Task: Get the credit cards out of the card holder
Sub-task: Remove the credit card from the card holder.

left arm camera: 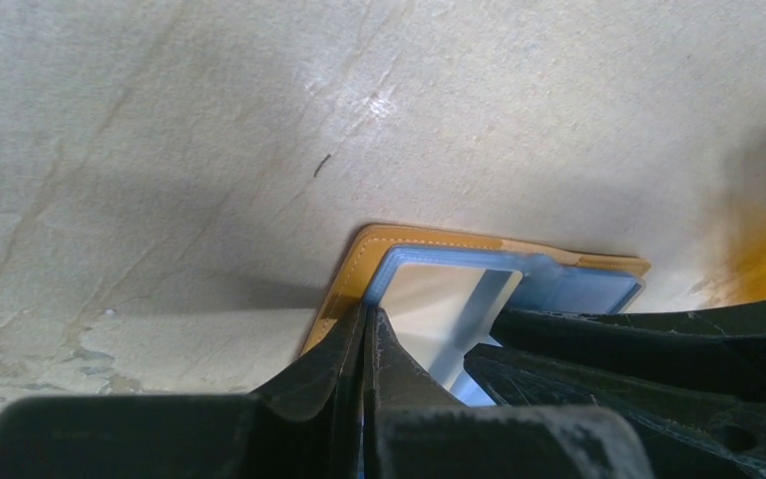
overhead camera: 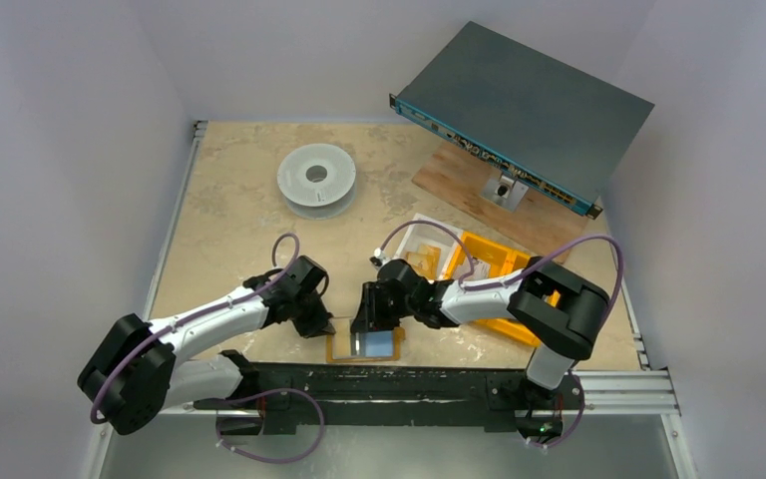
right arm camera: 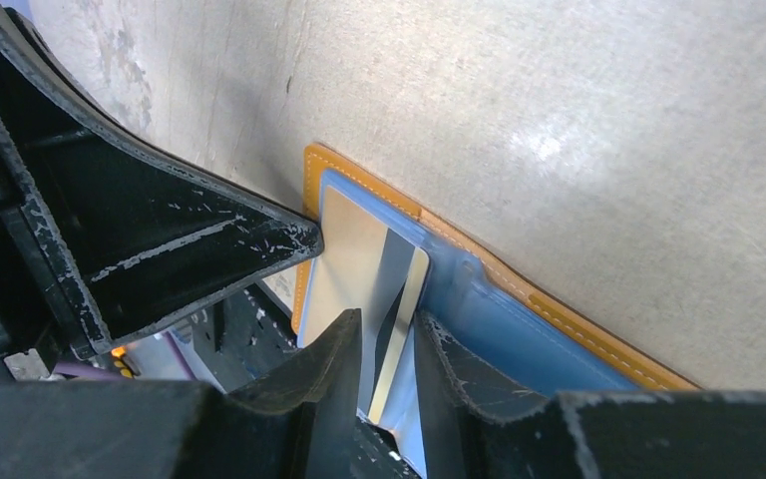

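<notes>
While the left hand [left arm camera: 364,321] clamps the card holder [left arm camera: 355,261], the right hand [right arm camera: 389,327] is closing on its silver card [right arm camera: 354,249].

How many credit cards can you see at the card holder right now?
1. A silver card lies on the open card holder's blue lining, between the right gripper's fingers. Others may be hidden in the blue pockets.

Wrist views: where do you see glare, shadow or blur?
Left wrist view: a glare patch on the beige stone-patterned table, soft shadow left of the mustard-orange leather-like card holder, near black fingers blurred. Right wrist view: table glare too, and the silver card mirrors light.
</notes>
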Controlling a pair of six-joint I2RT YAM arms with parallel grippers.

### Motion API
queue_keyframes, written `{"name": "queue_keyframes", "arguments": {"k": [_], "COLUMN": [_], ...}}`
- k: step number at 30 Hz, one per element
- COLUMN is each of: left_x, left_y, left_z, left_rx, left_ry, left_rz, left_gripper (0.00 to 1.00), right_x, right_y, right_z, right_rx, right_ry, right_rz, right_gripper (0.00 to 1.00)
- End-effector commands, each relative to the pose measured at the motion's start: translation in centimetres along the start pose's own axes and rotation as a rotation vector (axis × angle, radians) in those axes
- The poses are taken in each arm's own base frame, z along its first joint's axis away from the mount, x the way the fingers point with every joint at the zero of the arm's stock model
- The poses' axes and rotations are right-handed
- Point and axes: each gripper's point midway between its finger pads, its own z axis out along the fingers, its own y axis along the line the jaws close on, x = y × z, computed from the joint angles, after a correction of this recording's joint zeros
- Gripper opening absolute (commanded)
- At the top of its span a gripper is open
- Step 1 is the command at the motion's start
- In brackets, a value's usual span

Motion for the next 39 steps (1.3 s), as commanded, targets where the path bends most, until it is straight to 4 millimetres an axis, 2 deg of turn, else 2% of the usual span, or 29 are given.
{"name": "queue_keyframes", "arguments": {"k": [1,12,18,21,28,39], "left_x": [1.6,1.3,0.9,0.5,-1.1,-1.4], "left_y": [2.5,2.4,2.4,2.7,4.1,4.6], "left_z": [1.2,0.7,0.3,-0.1,-0.5,0.1], "left_rx": [-0.089,-0.089,-0.092,-0.106,-0.171,-0.222], "left_ry": [0.052,0.036,0.015,-0.002,-0.054,-0.043], "left_rz": [-0.016,-0.017,-0.009,-0.004,-0.010,-0.006], "left_gripper": [0.00,0.00,0.00,0.00,0.00,0.00], "right_x": [-0.8,-0.8,-1.4,-2.0,-3.4,-2.8], "right_y": [3.4,5.2,6.2,5.7,3.3,0.0], "right_z": [-1.4,-1.3,-0.7,-0.1,0.2,-0.6], "right_rx": [-0.154,-0.256,-0.279,-0.227,-0.043,0.073], "right_ry": [-0.033,-0.016,-0.011,-0.021,-0.068,-0.085], "right_rz": [0.015,0.037,0.024,0.007,-0.021,-0.020], "right_gripper": [0.24,0.09,0.05,0.00,0.00,0.00]}}
